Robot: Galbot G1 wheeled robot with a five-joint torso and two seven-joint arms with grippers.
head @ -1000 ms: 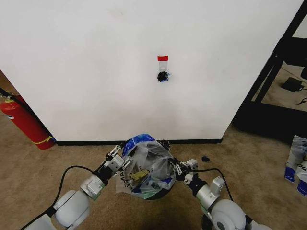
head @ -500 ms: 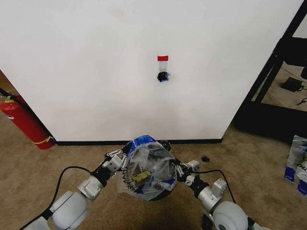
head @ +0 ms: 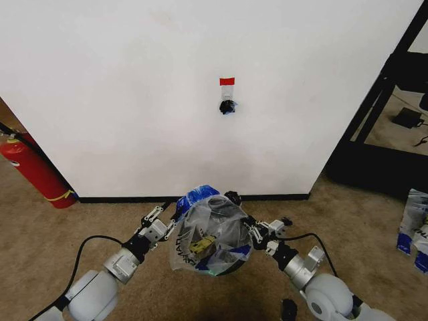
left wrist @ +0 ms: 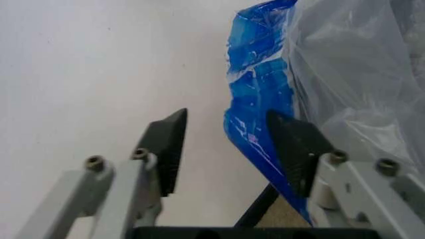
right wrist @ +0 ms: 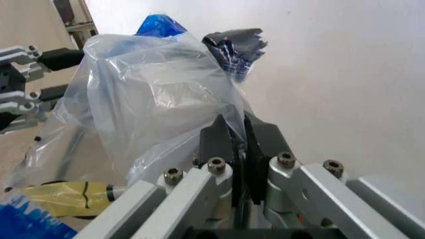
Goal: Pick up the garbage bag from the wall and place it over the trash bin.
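Observation:
The garbage bag [head: 210, 237], translucent white with a yellow face and blue patches, is draped over the trash bin [head: 227, 269], which shows dark through the plastic. Both stand on the carpet just before the wall [head: 134, 100]. My right gripper [head: 254, 229] is at the bag's right side. In the right wrist view that gripper [right wrist: 237, 144] is shut on a fold of the garbage bag [right wrist: 153, 94]. My left gripper [head: 167, 219] is at the bag's left edge. It stands open [left wrist: 229, 144], with the bag's blue flap [left wrist: 259, 109] hanging close to one finger [left wrist: 292, 142].
A red tape strip [head: 227, 81] and a black hook [head: 228, 106] are on the wall above. A red fire extinguisher [head: 33, 170] leans at the far left, a black rack [head: 384, 127] stands at the right, and white-and-blue packages [head: 414, 231] lie on the floor there.
Both arms have moved a little farther apart. The bag has spread wider and shifted slightly right over the bin. The left gripper now sits a bit apart from the bag's edge.

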